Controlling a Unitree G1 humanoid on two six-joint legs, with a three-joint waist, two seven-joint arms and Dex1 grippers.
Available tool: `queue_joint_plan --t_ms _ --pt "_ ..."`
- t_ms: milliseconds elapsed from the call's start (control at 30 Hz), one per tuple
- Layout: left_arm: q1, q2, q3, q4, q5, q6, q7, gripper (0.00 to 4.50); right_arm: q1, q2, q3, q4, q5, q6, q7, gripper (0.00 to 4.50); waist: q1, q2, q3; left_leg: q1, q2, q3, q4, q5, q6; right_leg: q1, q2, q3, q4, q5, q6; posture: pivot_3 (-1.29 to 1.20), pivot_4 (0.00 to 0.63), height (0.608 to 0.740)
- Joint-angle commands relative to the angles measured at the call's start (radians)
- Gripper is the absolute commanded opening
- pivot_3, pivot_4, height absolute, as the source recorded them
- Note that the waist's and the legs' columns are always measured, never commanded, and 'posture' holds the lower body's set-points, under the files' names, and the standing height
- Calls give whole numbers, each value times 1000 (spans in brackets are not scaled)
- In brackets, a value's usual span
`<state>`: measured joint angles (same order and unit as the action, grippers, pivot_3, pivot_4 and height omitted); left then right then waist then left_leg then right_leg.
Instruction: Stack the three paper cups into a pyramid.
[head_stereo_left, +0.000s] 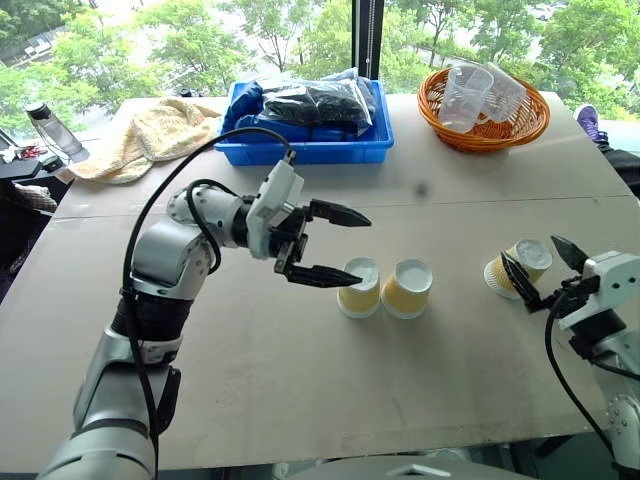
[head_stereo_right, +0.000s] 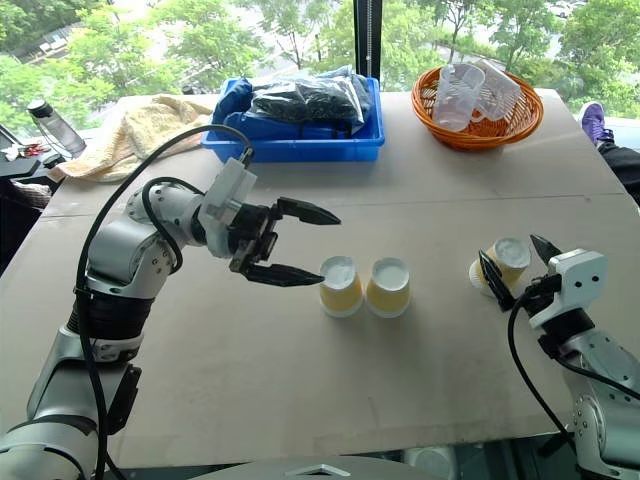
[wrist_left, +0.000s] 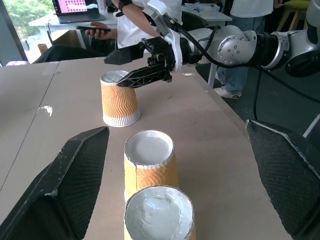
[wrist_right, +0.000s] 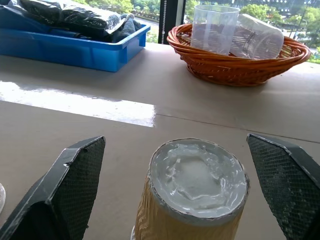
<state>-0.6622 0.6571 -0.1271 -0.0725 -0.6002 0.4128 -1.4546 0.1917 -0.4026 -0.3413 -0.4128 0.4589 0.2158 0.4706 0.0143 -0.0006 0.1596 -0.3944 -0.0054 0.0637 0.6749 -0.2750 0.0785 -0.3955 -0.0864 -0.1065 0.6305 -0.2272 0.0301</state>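
Observation:
Two paper cups stand upside down and side by side at the table's middle, the left one (head_stereo_left: 359, 287) touching the right one (head_stereo_left: 407, 288). My left gripper (head_stereo_left: 358, 248) hangs open just left of them, pointing right, with its lower finger close to the left cup's top. In the left wrist view both cups (wrist_left: 150, 160) line up between its fingers. The third paper cup (head_stereo_left: 520, 266) stands upside down near the right edge. My right gripper (head_stereo_left: 530, 248) is open and straddles that cup (wrist_right: 195, 195), one finger on each side, with a gap to both.
At the back of the table (head_stereo_left: 300, 400) stand a blue bin (head_stereo_left: 310, 150) holding dark bagged items and an orange basket (head_stereo_left: 483, 130) with clear plastic cups. A yellow towel (head_stereo_left: 150, 135) and a bottle (head_stereo_left: 50, 125) lie far left. A seated person (wrist_left: 95, 30) is beyond the right edge.

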Motion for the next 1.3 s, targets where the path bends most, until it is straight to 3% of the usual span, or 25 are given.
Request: queue_joint_plan --t_ms 33,400,733,833,967,1300 --pt "1 2 25 -41 -5 4 21 4500 -27 -3 -14 -7 35 23 -10 4480 0 0 0 0 0 0 0 0 0 0 0 0 0 0 0 0 150 740" --pt "27 14 45 -65 32 22 150 4500 -74 7 -14 68 56 51 -9 4480 0 0 0 0 0 0 1 0 0 0 0 0 1 0 0 0 150 740" --pt "39 23 44 -62 49 2 156 4500 -78 -4 -4 77 48 52 4 4480 0 0 0 0 0 0 1 0 0 0 0 0 2 0 0 0 150 740" --pt "35 30 51 -54 50 -5 152 4500 -76 -6 -5 86 39 51 7 3749 0 0 0 0 0 0 1 0 0 0 0 0 2 0 0 0 150 740" --pt "42 38 52 -54 55 -9 150 4500 -74 -2 -9 94 39 48 9 2103 1 0 0 0 0 0 1 0 0 0 0 0 2 0 0 0 150 740" --pt "135 101 117 -130 33 23 176 4500 -209 -93 47 -4 145 144 112 2103 -4 0 0 0 1 1 2 0 0 -2 0 2 4 0 0 0 150 740"
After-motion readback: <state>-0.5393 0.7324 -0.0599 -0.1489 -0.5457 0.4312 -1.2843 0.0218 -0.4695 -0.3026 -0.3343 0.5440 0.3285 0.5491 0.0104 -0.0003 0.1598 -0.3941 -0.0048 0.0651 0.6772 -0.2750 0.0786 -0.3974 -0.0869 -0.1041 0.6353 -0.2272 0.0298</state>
